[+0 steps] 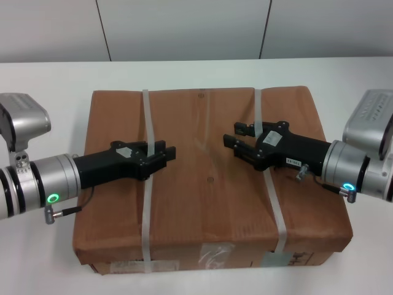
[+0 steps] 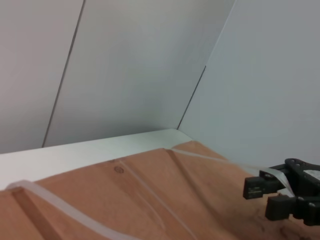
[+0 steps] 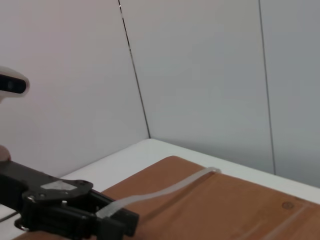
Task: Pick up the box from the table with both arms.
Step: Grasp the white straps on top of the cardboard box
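Note:
The brown paper-wrapped box (image 1: 209,184) lies on the white table (image 1: 49,86), with two whitish straps across its top and labels on its near side. My left gripper (image 1: 170,153) reaches over the box top from the left and is closing on the left strap (image 1: 146,117). It also shows in the right wrist view (image 3: 122,222), where the strap (image 3: 165,192) rises to its fingers. My right gripper (image 1: 239,135) reaches in from the right at the right strap (image 1: 258,110), fingers apart. It also shows in the left wrist view (image 2: 270,197).
Grey wall panels (image 1: 184,27) stand behind the table's far edge. The box's near side (image 1: 209,261) lies close to the table's front edge. Bare tabletop shows left, right and behind the box.

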Tool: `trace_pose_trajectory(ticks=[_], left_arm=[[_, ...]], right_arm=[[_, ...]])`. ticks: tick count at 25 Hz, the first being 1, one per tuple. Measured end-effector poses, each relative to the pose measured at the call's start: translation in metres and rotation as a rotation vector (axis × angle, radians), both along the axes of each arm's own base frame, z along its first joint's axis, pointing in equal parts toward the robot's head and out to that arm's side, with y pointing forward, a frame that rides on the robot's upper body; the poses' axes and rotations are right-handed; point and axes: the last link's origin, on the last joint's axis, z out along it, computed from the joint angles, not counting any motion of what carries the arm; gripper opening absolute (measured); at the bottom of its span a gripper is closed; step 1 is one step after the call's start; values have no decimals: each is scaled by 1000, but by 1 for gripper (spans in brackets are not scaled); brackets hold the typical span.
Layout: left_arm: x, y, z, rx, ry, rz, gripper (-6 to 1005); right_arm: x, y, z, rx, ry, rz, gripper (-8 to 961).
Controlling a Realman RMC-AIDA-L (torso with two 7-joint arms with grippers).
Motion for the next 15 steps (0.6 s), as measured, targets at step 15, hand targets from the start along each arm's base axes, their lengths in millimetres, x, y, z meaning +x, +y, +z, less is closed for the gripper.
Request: trace_pose_trajectory(ticks=[15], left_arm=[[1,2,4,33,-7,-15,173]], right_arm=[[7,-9,5,68,3,45,272]])
